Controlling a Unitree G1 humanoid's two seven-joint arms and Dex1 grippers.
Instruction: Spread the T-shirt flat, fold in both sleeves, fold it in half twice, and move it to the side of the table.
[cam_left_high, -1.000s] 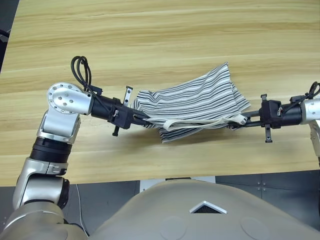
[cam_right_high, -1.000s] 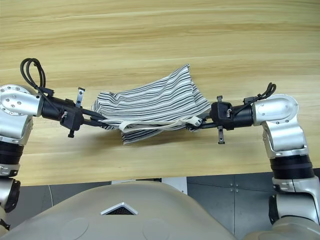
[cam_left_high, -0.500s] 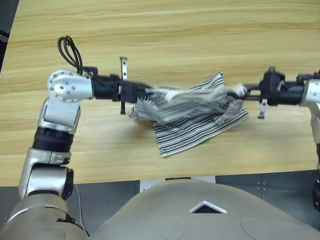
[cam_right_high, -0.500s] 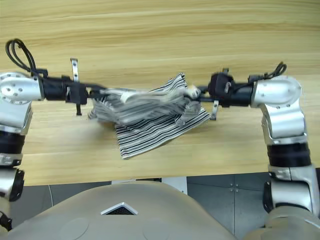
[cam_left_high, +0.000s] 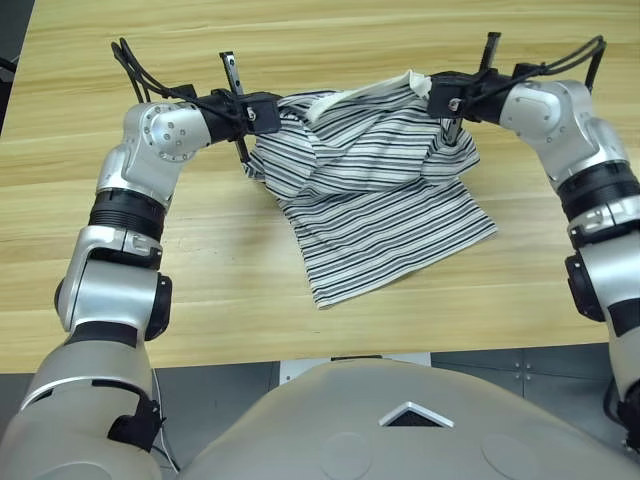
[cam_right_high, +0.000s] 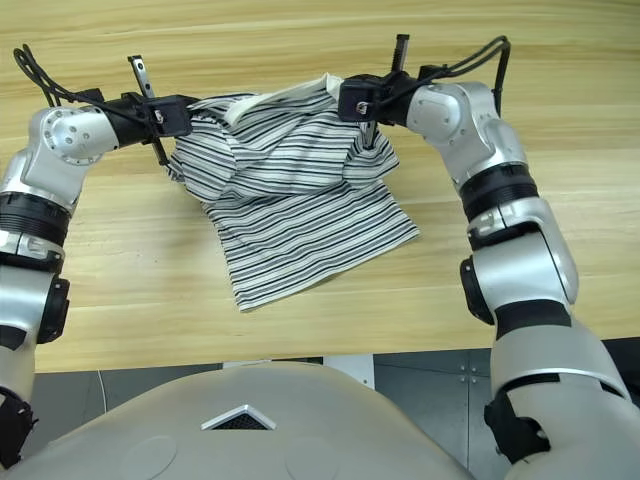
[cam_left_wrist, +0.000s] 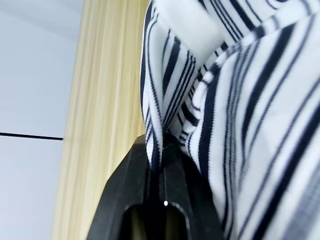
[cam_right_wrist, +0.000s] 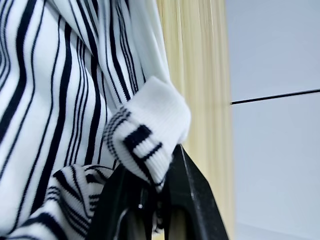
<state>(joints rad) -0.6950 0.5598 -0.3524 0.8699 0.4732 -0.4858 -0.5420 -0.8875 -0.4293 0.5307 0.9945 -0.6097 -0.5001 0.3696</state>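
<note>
- Holding the T-shirt (cam_left_high: 380, 200) by its far edge, the left fingers (cam_left_high: 262, 112) and the right fingers (cam_left_high: 441, 96) are each closed tight on a pinch of striped cloth, one at either end of that edge.
- In the left wrist view the black fingers (cam_left_wrist: 136, 176) have a thin fold clamped between them. In the right wrist view the fingers (cam_right_wrist: 192, 200) nip a white ribbed band with the stripes bunched beside it.
- The gripped edge runs left to right between the two arms and is raised just off the table (cam_left_high: 300, 40). A white ribbed band (cam_left_high: 332, 100) shows along it.
- From that line the whole garment falls toward the robot. Its lower part lies on the table, skewed, with one corner pointing at the near edge.
- The cloth is crumpled near both the left fingers and the right fingers.
- Since the fabric trails to the robot's side of both grips, spreading it probably calls for drawing the held edge away from the robot while keeping the arms apart.
- Neither arm is nearer, as each already has its own end.
</note>
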